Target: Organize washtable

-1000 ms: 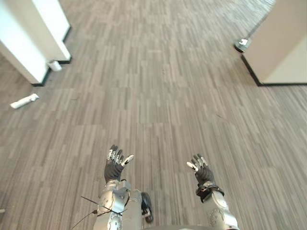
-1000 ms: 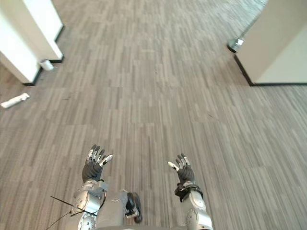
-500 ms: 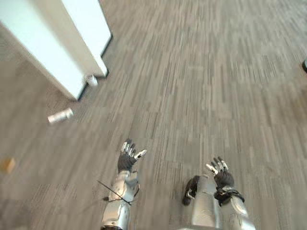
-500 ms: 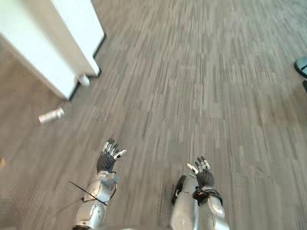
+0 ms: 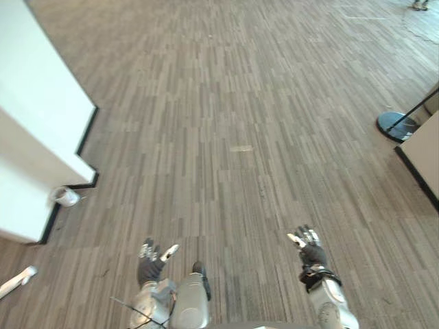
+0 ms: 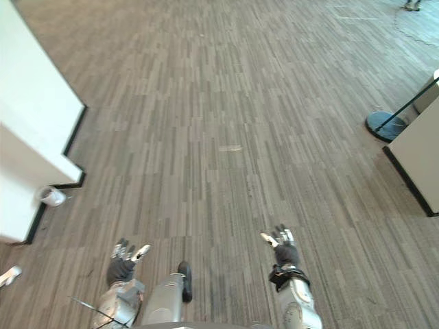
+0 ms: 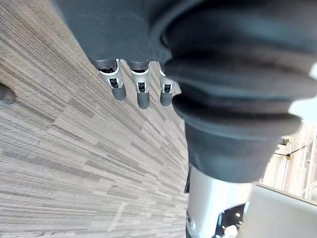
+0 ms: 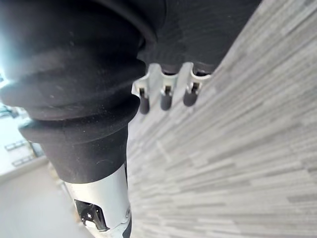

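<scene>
Both hands hang over bare wood-look floor at the bottom of the eye views. My left hand is open with its fingers spread and holds nothing; its fingers point down at the floor in the left wrist view. My right hand is open too and empty, and its fingers hang over the floor in the right wrist view. A small white cup lies on its side by the foot of a white unit at the left. A white tube-like item lies on the floor at the lower left.
A stanchion with a round dark base stands at the right, next to the corner of a beige cabinet. A small pale mark sits on the floor ahead. A person's shoes show at the far top right.
The whole picture has shifted, so I have moved forward: the white unit now sits closer at the left and the stanchion base is nearer at the right. Both hands stay open.
</scene>
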Controlling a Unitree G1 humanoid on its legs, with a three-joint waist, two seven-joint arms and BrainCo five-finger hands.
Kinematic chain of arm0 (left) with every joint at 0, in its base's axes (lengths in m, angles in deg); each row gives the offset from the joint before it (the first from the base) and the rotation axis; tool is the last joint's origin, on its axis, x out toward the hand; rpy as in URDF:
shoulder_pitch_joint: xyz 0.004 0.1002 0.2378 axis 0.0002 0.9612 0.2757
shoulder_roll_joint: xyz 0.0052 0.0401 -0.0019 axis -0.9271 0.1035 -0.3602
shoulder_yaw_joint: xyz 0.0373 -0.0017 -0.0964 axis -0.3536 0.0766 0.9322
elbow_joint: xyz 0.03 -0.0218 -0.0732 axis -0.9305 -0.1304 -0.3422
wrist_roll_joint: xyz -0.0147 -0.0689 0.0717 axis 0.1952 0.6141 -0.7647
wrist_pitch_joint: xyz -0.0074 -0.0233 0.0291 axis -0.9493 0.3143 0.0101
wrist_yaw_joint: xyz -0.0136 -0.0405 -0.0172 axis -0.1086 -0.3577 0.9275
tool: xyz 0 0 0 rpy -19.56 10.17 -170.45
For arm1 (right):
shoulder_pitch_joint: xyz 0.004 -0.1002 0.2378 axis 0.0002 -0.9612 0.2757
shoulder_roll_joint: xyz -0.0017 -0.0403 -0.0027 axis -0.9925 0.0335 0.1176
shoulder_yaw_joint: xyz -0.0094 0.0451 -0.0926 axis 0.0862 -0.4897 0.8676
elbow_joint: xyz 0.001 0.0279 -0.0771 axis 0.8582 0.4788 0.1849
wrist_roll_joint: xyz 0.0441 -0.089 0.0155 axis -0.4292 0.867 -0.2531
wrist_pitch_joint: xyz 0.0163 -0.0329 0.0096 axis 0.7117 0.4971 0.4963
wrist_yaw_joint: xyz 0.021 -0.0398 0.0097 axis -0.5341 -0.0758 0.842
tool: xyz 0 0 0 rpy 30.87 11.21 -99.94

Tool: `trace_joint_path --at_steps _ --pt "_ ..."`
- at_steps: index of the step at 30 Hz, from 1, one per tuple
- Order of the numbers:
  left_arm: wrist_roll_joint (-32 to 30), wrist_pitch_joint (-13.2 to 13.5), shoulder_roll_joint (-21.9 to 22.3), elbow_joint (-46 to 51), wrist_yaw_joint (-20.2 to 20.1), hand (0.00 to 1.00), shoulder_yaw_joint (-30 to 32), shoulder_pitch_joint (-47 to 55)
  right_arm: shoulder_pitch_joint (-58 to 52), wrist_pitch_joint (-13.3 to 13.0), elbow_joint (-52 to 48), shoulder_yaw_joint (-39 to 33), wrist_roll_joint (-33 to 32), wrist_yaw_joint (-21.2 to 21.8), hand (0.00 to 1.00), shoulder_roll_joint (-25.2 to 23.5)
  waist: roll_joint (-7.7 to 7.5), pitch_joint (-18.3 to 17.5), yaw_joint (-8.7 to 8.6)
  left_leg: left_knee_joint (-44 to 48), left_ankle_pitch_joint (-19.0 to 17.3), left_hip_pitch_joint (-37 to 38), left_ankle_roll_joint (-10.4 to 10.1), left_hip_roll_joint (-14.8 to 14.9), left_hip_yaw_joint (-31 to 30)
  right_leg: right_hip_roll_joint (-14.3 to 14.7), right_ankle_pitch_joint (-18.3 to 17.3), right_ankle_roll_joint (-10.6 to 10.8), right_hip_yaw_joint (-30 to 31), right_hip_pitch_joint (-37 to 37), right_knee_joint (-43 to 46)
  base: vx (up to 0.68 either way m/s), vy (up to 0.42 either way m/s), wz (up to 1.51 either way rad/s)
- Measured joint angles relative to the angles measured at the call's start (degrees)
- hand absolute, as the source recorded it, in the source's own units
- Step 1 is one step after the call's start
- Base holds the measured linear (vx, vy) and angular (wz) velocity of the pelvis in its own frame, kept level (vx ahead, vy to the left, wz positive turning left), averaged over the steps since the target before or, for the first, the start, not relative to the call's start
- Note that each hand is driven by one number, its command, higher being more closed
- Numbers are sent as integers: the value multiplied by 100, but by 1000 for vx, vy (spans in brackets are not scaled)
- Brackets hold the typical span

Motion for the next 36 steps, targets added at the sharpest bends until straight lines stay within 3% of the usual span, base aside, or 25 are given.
trace_joint_path --at_steps 2,4,5,7,8,9,10,11,12,13,15,17,18,19,20,21,24,25,26,28,29,30,33,35,36 --pt "-16 -5 -71 12 2 0 1 -20 148 22 109 7 -18 18 0 -76 176 86 -52 -328 -225 764 -26 30 61 159 -215 -22 -11 -608 795 638 118 -24" --pt "-16 13 -114 209 -10 0 2 34 81 11 60 19 -62 104 0 -153 310 67 -215 -1032 -222 1544 -45 49 131 312 -441 -55 -437 -1047 567 589 11 -12" --pt "-16 47 -118 299 -26 0 -13 26 5 7 38 48 -77 139 0 -149 429 44 -290 -1352 -218 1899 -52 106 142 346 -549 -117 -706 -1356 82 699 -68 3" --pt "-55 101 -161 332 -38 0 -94 -112 -114 11 38 111 -75 153 0 -119 492 3 -406 -1683 -207 2240 -249 219 144 408 -491 -53 -944 -1760 -1388 575 -89 14" --pt "-129 111 -222 330 -39 0 -179 -188 -154 15 37 145 -71 150 0 -109 489 -25 -441 -1775 -259 2368 -382 292 143 482 -237 -9 -1022 -1864 -2376 586 -188 13" --pt "-135 130 -374 328 -64 0 -262 -220 -278 16 35 172 -66 139 0 -131 283 -144 -425 -1865 -418 2590 -685 204 132 589 760 -190 -1146 -1868 -4138 714 -231 11" --pt "-134 125 -415 313 -69 0 -287 -224 -371 15 40 176 -52 123 0 -129 201 -203 -449 -1860 -498 2727 -823 227 71 647 1636 -441 -1076 -1802 -4308 625 -230 -5" --pt "-132 102 -250 169 -62 0 -312 -289 -378 33 66 184 -32 100 0 -61 448 -220 -440 -1905 -516 2897 -907 418 33 767 1763 -109 -1131 -1759 -4127 498 -171 -20" --pt "-133 100 -110 187 -55 0 -366 -281 -363 29 -16 160 -1 93 0 18 602 -265 -428 -1911 -285 2924 -1124 539 -36 838 1468 -113 -1167 -1787 -3880 572 -226 -22" --pt "-134 118 -18 190 -76 0 -483 -331 -397 20 -200 129 -2 99 0 117 642 -278 -492 -1771 14 2945 -1063 521 -181 825 1048 -60 -1147 -1837 -3502 631 -263 -15" --pt "-129 148 92 185 -141 0 -610 -361 -442 17 -224 143 -6 120 0 140 714 -271 -519 -374 604 2589 -1254 758 -548 949 448 -36 -1130 -1572 -3143 576 -287 -19" --pt "-104 165 88 29 -138 0 -693 -357 -482 17 -232 162 -21 110 0 164 859 -242 -500 1565 2307 1843 -1499 1270 -875 1345 73 -116 -1159 -892 -3398 480 -133 -36" --pt "-89 165 86 -113 -131 0 -740 -371 -517 2 -243 140 -39 109 0 154 954 -260 -467 2472 2298 1395 -1496 1451 -907 1497 -1 -130 -1199 -595 -3618 402 -15 -18" --pt "-69 163 82 -166 -130 0 -780 -384 -526 -1 -243 117 -69 92 0 162 981 -246 -456 3109 2146 1034 -1291 1568 -862 1582 -39 -143 -1203 -396 -3767 492 -20 -17" --pt "-68 160 80 -225 -143 0 -801 -373 -525 -9 -243 113 -171 62 0 173 953 -228 -404 3848 1737 507 -806 1625 -643 1668 -49 -160 -1162 -75 -4066 460 -14 -20" --pt "-67 152 80 -265 -143 0 -799 -292 -517 -9 -246 116 -174 50 0 174 911 -208 -363 3973 1320 118 -610 1605 -351 1708 -52 -155 -1115 278 -4404 460 12 -25" --pt "58 121 86 -264 -158 0 -757 -104 -443 10 -294 160 -177 9 0 178 850 -182 -196 2650 633 -527 -560 1441 37 1683 -148 13 -1015 918 -4940 446 86 -25" --pt "73 109 89 -265 -160 0 -730 -74 -410 18 -294 170 -175 8 0 171 818 -183 -176 2169 578 -553 -558 1358 77 1629 -185 88 -1005 1011 -4993 603 191 -14" --pt "111 83 93 -262 -166 0 -701 -49 -375 15 -331 174 -173 9 0 171 754 -184 -121 896 557 -562 -574 1147 152 1499 -253 297 -1006 1232 -5107 540 227 -6" --pt "114 63 100 -243 -194 0 -656 -42 -355 3 -399 174 -161 18 0 211 709 -200 -89 -1068 884 -506 -735 774 130 1317 -312 728 -1095 1521 -5255 646 291 6" --pt "117 43 81 -279 -190 0 -603 -51 -299 5 -275 185 -152 20 0 170 508 -217 -35 -1342 1525 -295 -87 440 220 1077 -338 947 -1103 1764 -5375 733 304 25" --pt "113 36 62 -209 -152 0 -482 -124 -319 12 -279 274 -151 16 0 142 313 -253 -74 -1157 1372 -382 146 293 317 920 -60 973 -1144 1808 -5503 727 297 22" --pt "110 39 40 -4 -153 0 -374 -174 -107 16 -297 388 -134 117 0 65 244 -246 67 -565 731 -371 207 333 375 793 520 1036 -1024 1767 -5190 487 243 -14" --pt "109 42 4 14 -154 0 -334 -147 -119 0 -295 380 -100 131 0 -13 110 -305 65 -738 306 51 197 79 486 394 570 1037 -843 1499 -4145 413 226 -11" --pt "110 40 -12 10 -154 0 -339 -144 -120 -4 -269 378 -80 129 0 -50 24 -309 53 -846 151 246 219 -72 552 123 654 918 -643 1142 -3267 428 199 1"
